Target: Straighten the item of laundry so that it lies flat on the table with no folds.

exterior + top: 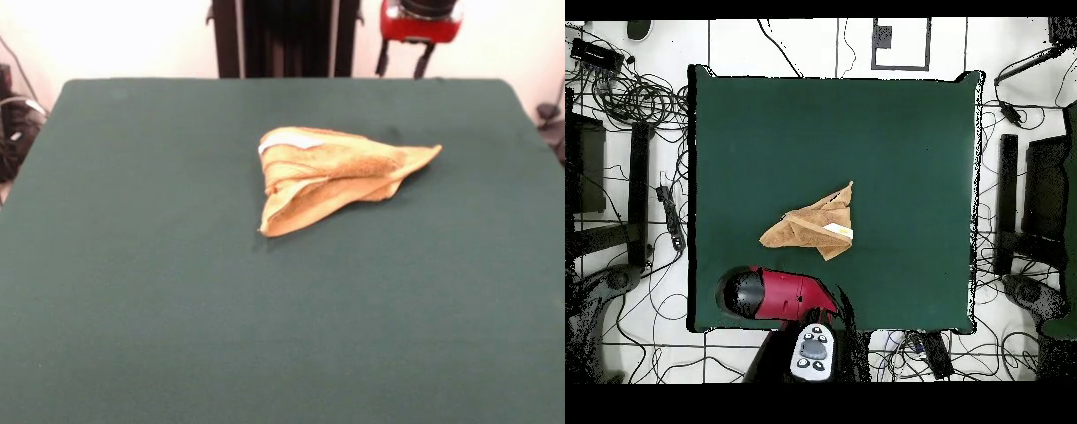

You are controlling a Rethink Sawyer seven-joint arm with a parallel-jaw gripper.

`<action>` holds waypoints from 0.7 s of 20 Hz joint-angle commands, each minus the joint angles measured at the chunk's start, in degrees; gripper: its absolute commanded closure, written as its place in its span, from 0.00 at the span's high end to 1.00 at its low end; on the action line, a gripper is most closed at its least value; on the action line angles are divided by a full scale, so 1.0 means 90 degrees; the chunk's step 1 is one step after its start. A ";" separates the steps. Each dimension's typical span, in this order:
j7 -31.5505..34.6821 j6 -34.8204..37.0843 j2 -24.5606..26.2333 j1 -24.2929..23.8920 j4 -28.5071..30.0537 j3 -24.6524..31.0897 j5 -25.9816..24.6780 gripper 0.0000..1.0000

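Note:
The golden-tan towel [335,177] lies crumpled and folded over itself into a rough triangle near the middle of the dark green table [132,283]. One corner points toward the right of the front view, and a white label [296,140] shows on its top fold. In the overhead view the towel [810,228] lies a little toward the robot's side of the table [895,130]. My gripper [403,69] hangs at the table's far edge, drawn back above and behind the towel, clear of it. Its two black fingers [383,62] stand apart with nothing between them. From above, the red arm [780,295] covers it.
The black pedestal [282,35] stands behind the table's far edge. The robot's base [813,352] shows at the bottom of the overhead view. Cables and dark equipment [625,100] lie on the floor around the table's sides.

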 commanded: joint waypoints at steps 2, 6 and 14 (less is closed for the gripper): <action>0.1060 0.0247 0.0711 -0.0022 -0.1256 -0.0141 -0.0077 1.00; 0.0965 0.0690 0.0701 -0.0082 -0.1604 -0.0083 -0.0062 1.00; 0.1211 0.0198 0.1196 -0.0203 -0.1717 0.0204 0.0164 1.00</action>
